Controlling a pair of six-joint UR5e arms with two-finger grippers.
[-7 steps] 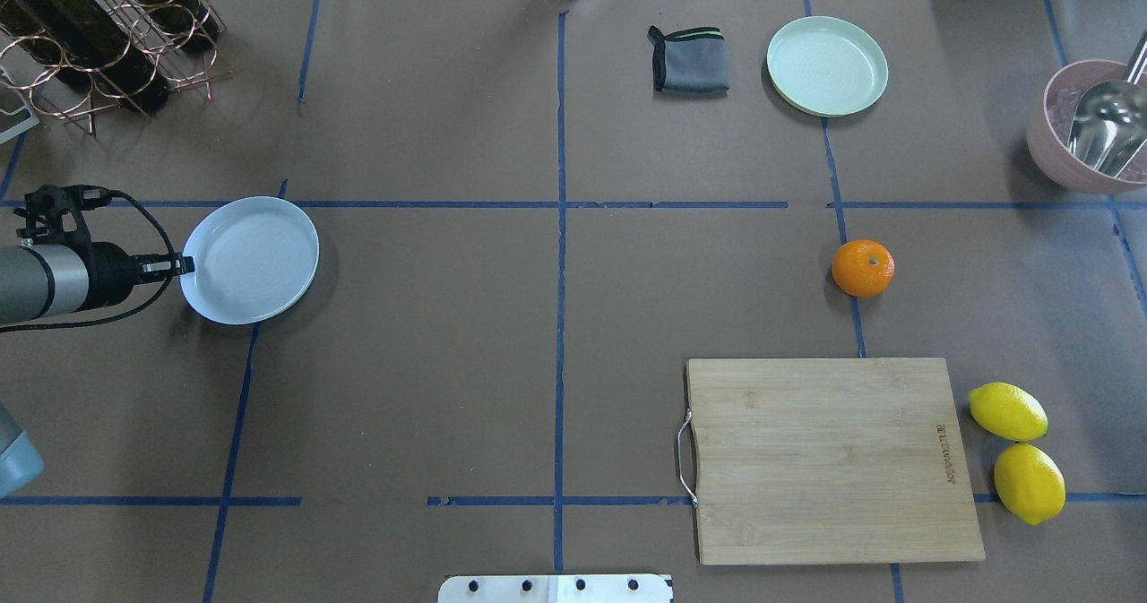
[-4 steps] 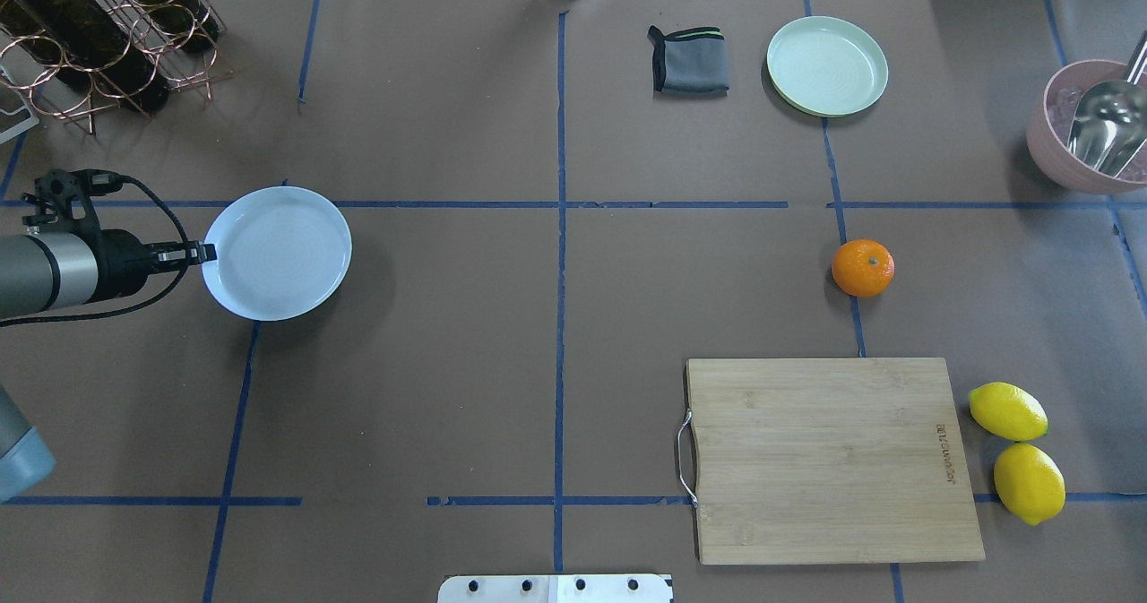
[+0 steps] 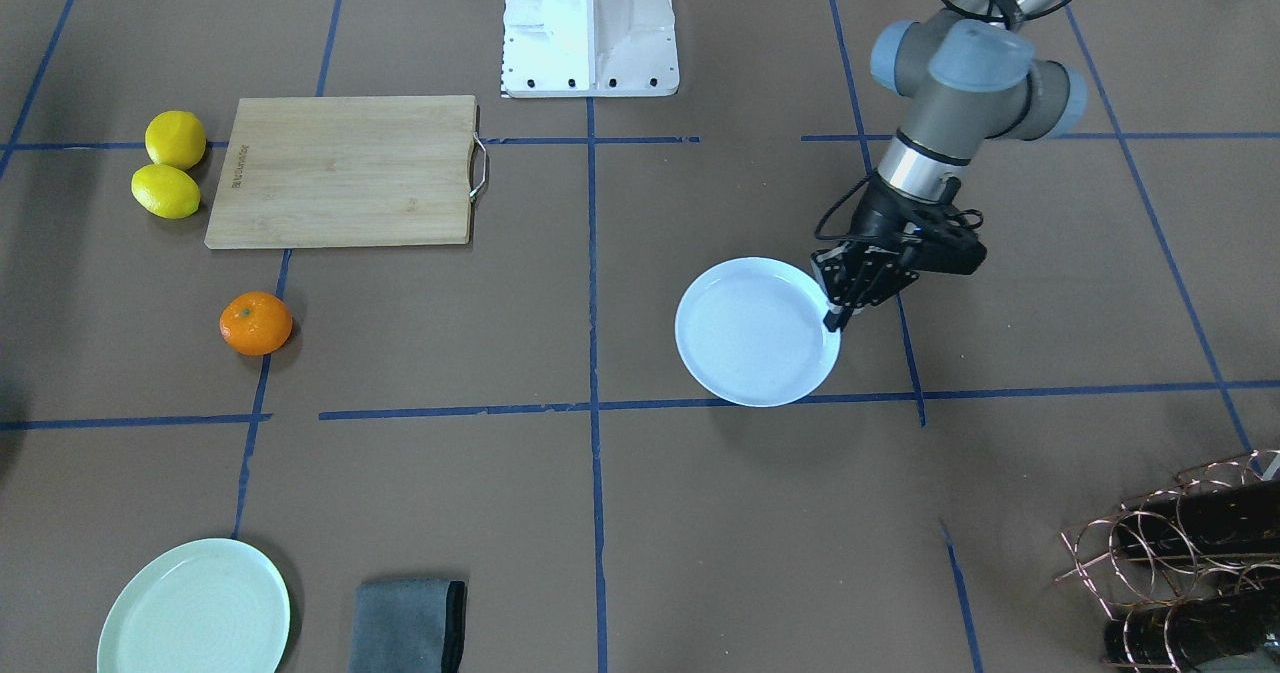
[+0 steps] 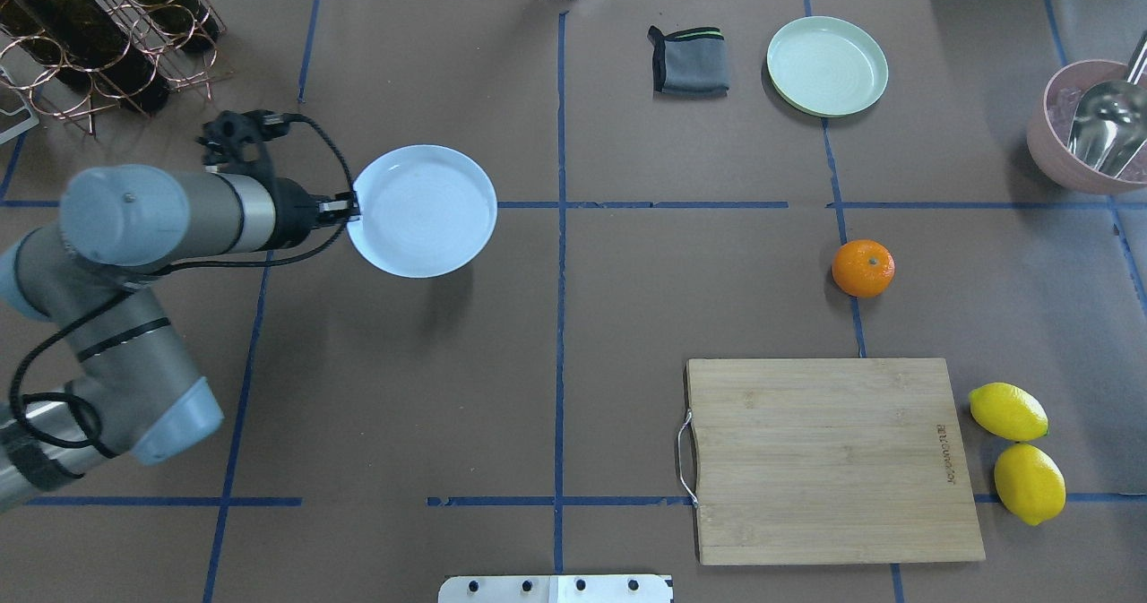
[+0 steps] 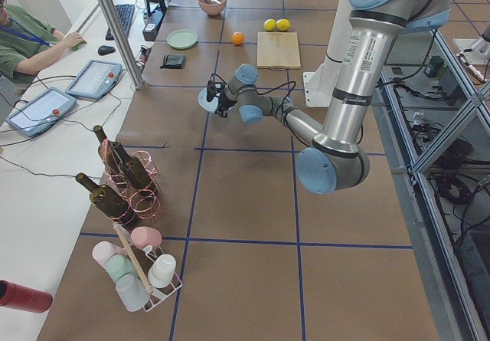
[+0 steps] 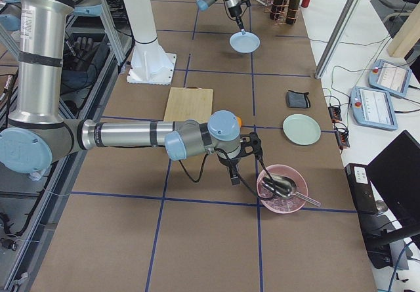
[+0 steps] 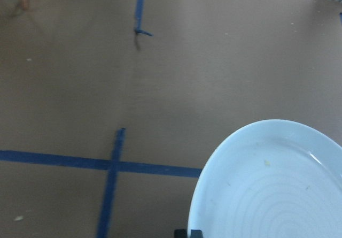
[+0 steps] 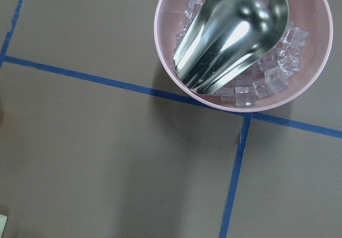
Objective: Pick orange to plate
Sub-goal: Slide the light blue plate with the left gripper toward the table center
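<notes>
Brown paper-covered desk (image 4: 448,388) crossed by blue tape lines. A wooden cutting board (image 4: 833,460) lies on the robot's right half. The plate (image 4: 421,227) is left of centre, open side up and about level. Being round, it shows no long axis. The left gripper (image 4: 351,211) is closed on the plate's rim, on the side nearest the left arm. The orange (image 4: 863,268) sits on a tape line near the board's far edge, stem dot up, well apart from the plate. Only the right side view shows the right gripper (image 6: 234,176), beside a pink bowl (image 8: 166,24) holding ice and a metal scoop (image 8: 235,35). This gripper is wide open.
</notes>
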